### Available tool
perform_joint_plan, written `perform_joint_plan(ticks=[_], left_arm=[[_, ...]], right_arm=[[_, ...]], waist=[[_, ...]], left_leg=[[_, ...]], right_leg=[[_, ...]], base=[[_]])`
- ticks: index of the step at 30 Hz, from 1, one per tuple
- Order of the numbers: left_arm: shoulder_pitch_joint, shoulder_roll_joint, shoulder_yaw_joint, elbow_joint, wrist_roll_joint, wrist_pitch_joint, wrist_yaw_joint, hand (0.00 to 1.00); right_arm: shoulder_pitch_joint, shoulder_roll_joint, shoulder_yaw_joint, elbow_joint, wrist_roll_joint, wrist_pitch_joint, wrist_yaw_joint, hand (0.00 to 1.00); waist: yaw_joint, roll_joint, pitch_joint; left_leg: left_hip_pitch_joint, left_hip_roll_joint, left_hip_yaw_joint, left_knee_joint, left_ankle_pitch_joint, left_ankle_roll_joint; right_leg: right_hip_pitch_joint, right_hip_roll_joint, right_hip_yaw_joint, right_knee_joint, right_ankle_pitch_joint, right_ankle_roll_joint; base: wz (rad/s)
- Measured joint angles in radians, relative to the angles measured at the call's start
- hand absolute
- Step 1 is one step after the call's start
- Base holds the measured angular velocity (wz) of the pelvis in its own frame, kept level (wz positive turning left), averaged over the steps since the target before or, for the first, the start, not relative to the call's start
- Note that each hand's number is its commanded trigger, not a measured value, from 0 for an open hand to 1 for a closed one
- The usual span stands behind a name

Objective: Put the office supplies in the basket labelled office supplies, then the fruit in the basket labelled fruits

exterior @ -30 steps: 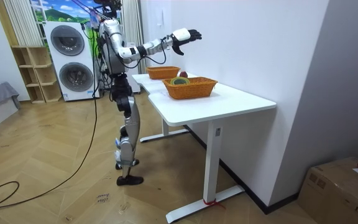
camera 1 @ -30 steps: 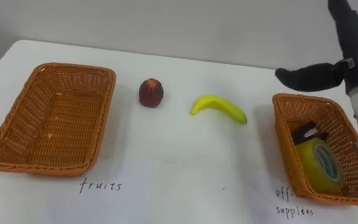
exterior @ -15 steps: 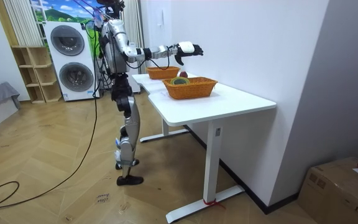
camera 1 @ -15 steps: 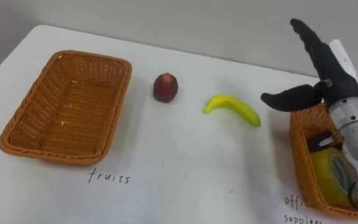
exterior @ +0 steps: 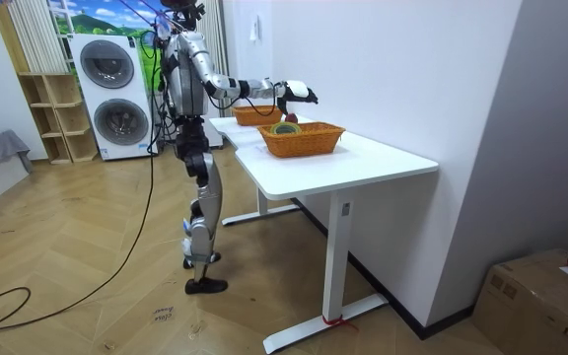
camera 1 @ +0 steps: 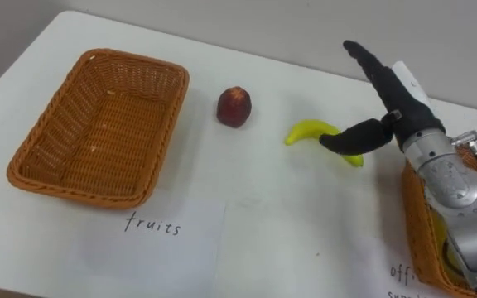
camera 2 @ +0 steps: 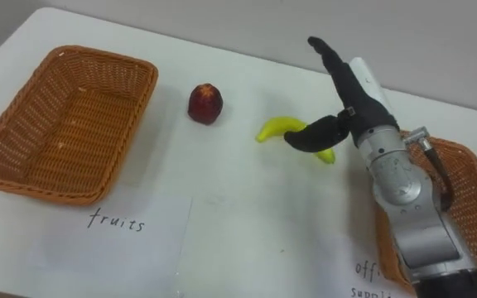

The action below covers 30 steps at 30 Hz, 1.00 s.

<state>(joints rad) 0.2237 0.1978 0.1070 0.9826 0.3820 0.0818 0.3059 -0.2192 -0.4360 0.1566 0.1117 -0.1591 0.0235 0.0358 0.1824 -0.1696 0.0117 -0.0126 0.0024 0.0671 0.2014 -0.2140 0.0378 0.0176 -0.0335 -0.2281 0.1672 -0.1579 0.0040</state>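
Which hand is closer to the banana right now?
Right. The right hand is open right at the banana, its thumb crossing in front of the fruit's right part. The left hand is farther off: nothing reaches in from the banana's left side.

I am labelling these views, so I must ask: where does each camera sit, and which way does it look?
Left eye view: on the head, looking down at the table; the right hand shows, open near the banana.
Right eye view: same seat, slightly aside; both share banana, red fruit, fruit basket.
Room view: stands in the room, faces the table's end; the whole robot shows.
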Motion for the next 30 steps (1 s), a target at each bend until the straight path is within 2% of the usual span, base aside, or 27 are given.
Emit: perform_joint_plan(ticks=[5,9,16,25,30], left_arm=[[-0.003,0.009,-0.006,0.016,0.0,0.001,0.003,0.0],[-0.016,0.01,-0.011,0.018,0.0,0.0,0.016,0.0],[-0.018,0.014,-0.011,0.019,0.001,0.0,0.018,0.0],[-0.018,0.014,-0.011,0.017,0.002,0.002,0.011,0.0],[-0.017,0.016,-0.013,0.017,0.002,0.008,-0.007,0.0]], right_arm=[[-0.037,0.0,0.026,0.031,-0.01,0.0,0.0,0.0],[-0.045,0.0,0.028,0.035,-0.021,0.0,0.0,0.0],[-0.045,0.0,0.062,0.035,-0.046,0.0,0.014,0.0],[-0.045,0.0,0.064,0.038,-0.065,0.002,0.034,0.0],[-0.047,0.0,0.078,0.058,-0.1,0.023,0.043,0.0]], waist=[[0.001,-0.005,0.0008],[0.014,-0.011,-0.0034],[0.016,-0.013,-0.0029],[0.019,-0.017,-0.0015],[0.02,-0.018,-0.002]], left_leg=[[0.0,0.0,0.002,-0.001,0.0,0.0],[-0.012,0.001,0.002,0.001,0.001,-0.001],[-0.013,0.0,0.002,0.001,0.001,-0.001],[-0.014,0.0,0.002,0.001,0.001,0.0],[-0.013,0.0,0.001,0.001,0.001,0.0]], right_leg=[[-0.002,0.0,0.002,-0.001,0.0,0.0],[-0.014,0.0,0.003,-0.001,0.001,-0.002],[-0.015,0.0,0.003,-0.001,0.001,-0.002],[-0.015,0.0,0.001,-0.001,0.001,-0.002],[-0.015,0.0,-0.004,0.0,0.001,-0.002]], base=[[0.0],[0.0],[0.0],[0.0],[0.0]])
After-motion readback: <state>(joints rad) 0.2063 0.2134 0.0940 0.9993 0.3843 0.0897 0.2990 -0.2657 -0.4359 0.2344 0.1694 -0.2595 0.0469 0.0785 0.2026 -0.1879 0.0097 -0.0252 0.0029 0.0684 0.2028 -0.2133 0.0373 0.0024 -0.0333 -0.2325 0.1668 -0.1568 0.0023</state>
